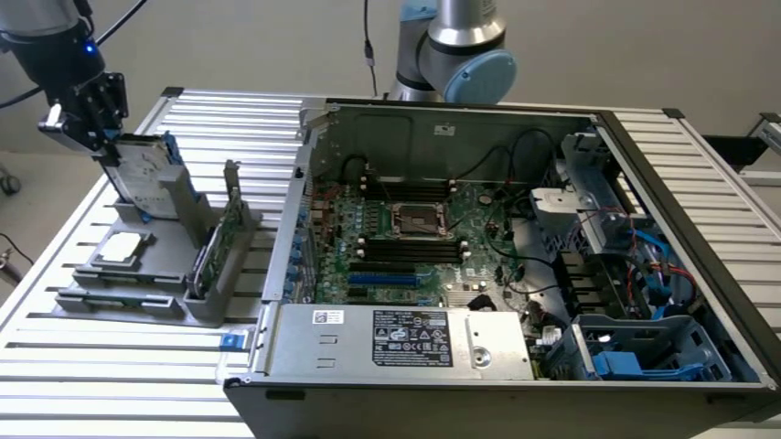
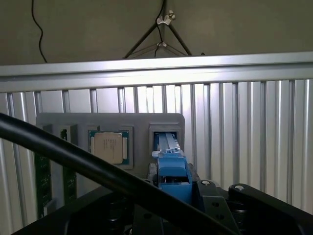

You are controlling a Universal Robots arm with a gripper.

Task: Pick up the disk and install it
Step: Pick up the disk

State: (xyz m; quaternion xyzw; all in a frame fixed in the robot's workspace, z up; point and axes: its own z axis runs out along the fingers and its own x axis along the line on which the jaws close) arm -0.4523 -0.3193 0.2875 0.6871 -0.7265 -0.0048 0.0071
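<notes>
- Slatted aluminium table (image 1: 73,366) under everything, plain pale wall behind. An open computer case (image 1: 464,137) lies toward the exterior view's right with its motherboard (image 1: 415,229) exposed.
- Grey holder (image 1: 183,206) stands on the table toward the exterior view's left, just beside the case. It carries a small square chip (image 1: 123,247) lying flat and a green card (image 1: 218,242) standing on edge.
- the disk (image 1: 137,174) stands near upright at the holder's far end, leaning a little, with its lower end sitting in its slot. It is not yet clear of the holder and is well apart from the case.
- Gripper (image 1: 101,137) is at the disk's top end. In the wrist view the blue carrier (image 2: 172,171) sits right between the fingers with no gap showing either side, so they read as clamped on it.
- Handling, judged: a rigid metal body, fairly dense for its size, that won't flex. The bare metal faces are likely slick and the plastic carrier gives better purchase.
- Hold point, judged: the top end of the carrier across the thin dimension, as here. That keeps the pads off the label face.
- Risk, judged: shock-sensitive part. A top-end grip leaves a long lever below, so it could swing or bind in the slot if pulled off-axis.
</notes>
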